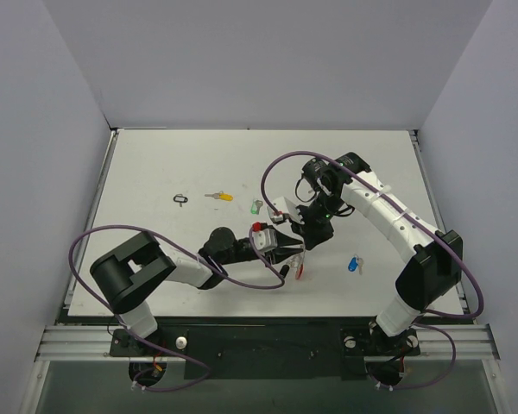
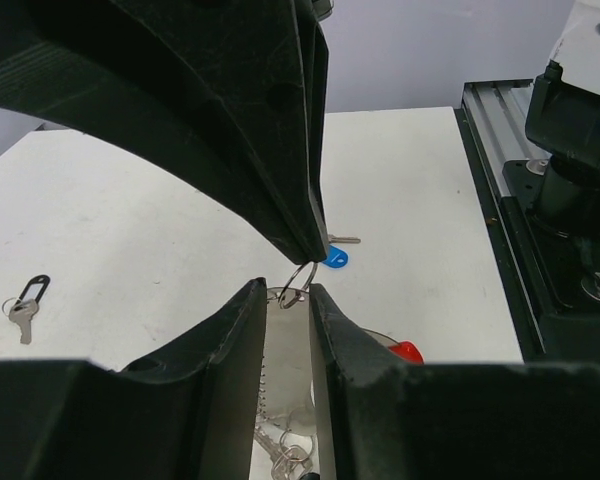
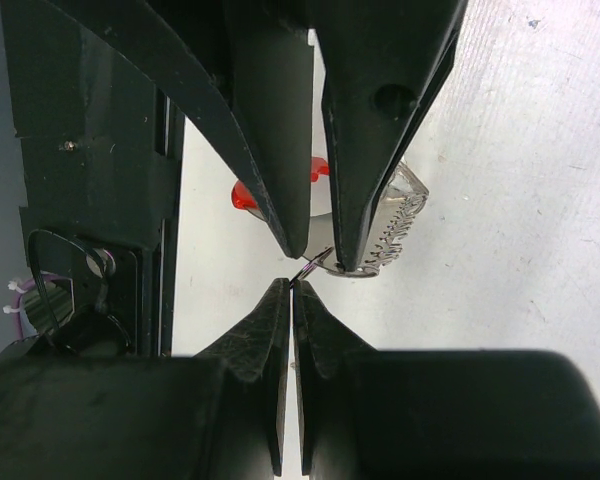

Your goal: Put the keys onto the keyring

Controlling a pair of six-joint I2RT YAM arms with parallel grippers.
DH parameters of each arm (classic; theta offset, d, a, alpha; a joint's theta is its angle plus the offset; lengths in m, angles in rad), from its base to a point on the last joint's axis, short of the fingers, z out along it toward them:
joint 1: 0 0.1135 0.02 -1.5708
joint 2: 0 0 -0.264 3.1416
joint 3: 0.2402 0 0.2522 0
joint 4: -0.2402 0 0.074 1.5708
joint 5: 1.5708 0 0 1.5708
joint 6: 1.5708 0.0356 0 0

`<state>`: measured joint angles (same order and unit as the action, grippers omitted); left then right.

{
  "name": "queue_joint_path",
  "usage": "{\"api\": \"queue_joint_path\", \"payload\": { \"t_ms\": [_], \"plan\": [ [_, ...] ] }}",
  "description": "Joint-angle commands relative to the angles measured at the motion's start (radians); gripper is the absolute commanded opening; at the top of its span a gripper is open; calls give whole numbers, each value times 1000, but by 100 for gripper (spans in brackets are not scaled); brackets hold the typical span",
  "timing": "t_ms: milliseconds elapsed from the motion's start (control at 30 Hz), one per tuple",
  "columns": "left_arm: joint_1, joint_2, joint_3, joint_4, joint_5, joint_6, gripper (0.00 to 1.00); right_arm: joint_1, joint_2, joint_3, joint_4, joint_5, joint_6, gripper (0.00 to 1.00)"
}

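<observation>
My left gripper (image 1: 293, 253) (image 2: 285, 292) is closing on the keyring's flat silver part with its beaded chain (image 3: 392, 226), held above the table. The red tag (image 1: 300, 270) (image 2: 406, 352) (image 3: 242, 195) hangs below it. My right gripper (image 1: 305, 242) (image 3: 291, 284) meets it tip to tip and is shut on the keyring's thin silver ring (image 2: 298, 283). Silver keys (image 2: 285, 455) hang low between the left fingers. On the table lie a blue-tagged key (image 1: 355, 264) (image 2: 335, 258), a green-tagged key (image 1: 256, 207), a yellow-tagged key (image 1: 218, 197) and a black-tagged key (image 1: 181, 199) (image 2: 25, 305).
The two arms cross the middle of the white table (image 1: 155, 172), with purple cables looping over them. A black rail (image 2: 560, 230) runs along the near edge by the arm bases. Grey walls close the left, right and far sides.
</observation>
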<state>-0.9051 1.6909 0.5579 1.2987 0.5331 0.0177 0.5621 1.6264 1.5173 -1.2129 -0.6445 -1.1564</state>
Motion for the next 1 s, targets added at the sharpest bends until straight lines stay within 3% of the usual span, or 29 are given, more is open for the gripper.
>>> {"api": "queue_joint_path", "payload": {
  "t_ms": [0, 100, 233, 467, 533, 567, 633, 767, 867, 967],
  "plan": [
    [-9, 15, 40, 347, 33, -12, 31, -8, -28, -5, -56, -38, -16, 0],
    [-9, 15, 40, 346, 34, -12, 23, -10, -30, -3, -56, -38, -14, 0],
    [-9, 10, 40, 341, 42, -40, 0, -11, -26, -5, -56, -40, -16, 0],
    [-8, -5, 22, 349, 36, -56, 0, -25, -26, 3, -50, -64, -2, 0],
    [-8, -17, 14, 346, 13, -82, 0, -48, -25, 15, -43, -87, 32, 10],
    [-6, -22, 11, 344, -5, -100, 0, -68, -23, 18, -42, -93, 56, 21],
    [-8, -40, -4, 332, -34, -119, 0, -99, -37, 15, -42, -118, 67, 32],
    [-6, -82, -38, 297, -79, -153, 0, -154, -94, -47, -27, -225, 0, 42],
    [-9, -96, -58, 297, -116, -191, 0, -180, -164, -146, -7, -303, -212, 50],
    [-14, -109, -75, 284, -140, -231, 0, -179, -200, -247, 74, -328, -252, 52]
  ]
}}
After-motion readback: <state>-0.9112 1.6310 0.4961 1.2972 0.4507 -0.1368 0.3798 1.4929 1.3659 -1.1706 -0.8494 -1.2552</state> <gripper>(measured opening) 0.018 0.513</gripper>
